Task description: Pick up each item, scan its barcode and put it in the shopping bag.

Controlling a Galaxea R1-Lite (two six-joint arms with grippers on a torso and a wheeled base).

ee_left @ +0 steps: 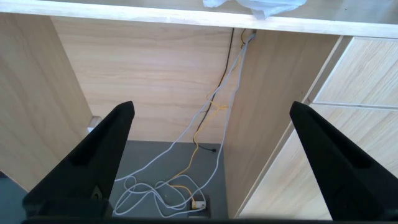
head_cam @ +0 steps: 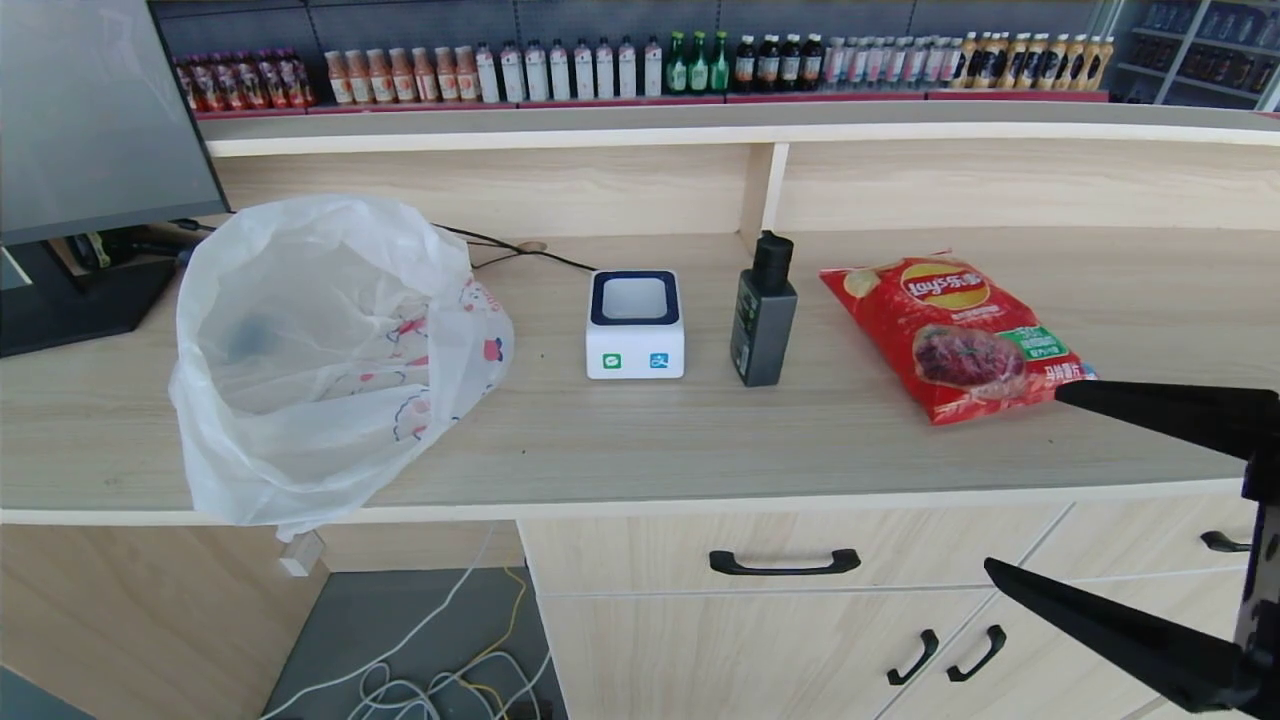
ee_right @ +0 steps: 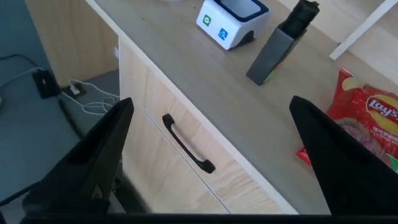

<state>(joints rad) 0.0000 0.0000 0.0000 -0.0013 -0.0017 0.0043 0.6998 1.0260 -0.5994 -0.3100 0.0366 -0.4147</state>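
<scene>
A white translucent shopping bag (head_cam: 320, 350) stands open at the left of the wooden counter (head_cam: 700, 440). A white barcode scanner (head_cam: 636, 325) sits mid-counter. To its right a dark grey bottle (head_cam: 764, 315) stands upright, then a red chips bag (head_cam: 955, 335). My right gripper (head_cam: 1023, 478) hangs open and empty off the counter's front edge, near the chips bag's corner. From its wrist view the right gripper (ee_right: 211, 102) looks over the scanner (ee_right: 233, 18), bottle (ee_right: 283, 43) and chips bag (ee_right: 367, 118). My left gripper (ee_left: 211, 107) is open and empty in front of the counter, at about table-top height.
A monitor (head_cam: 90, 110) stands at the back left, a black cable (head_cam: 520, 250) running behind the scanner. A raised shelf wall (head_cam: 760, 190) bounds the counter's back. Drawers with black handles (head_cam: 785, 563) lie under the front edge. Loose cables (ee_left: 180, 186) lie on the floor.
</scene>
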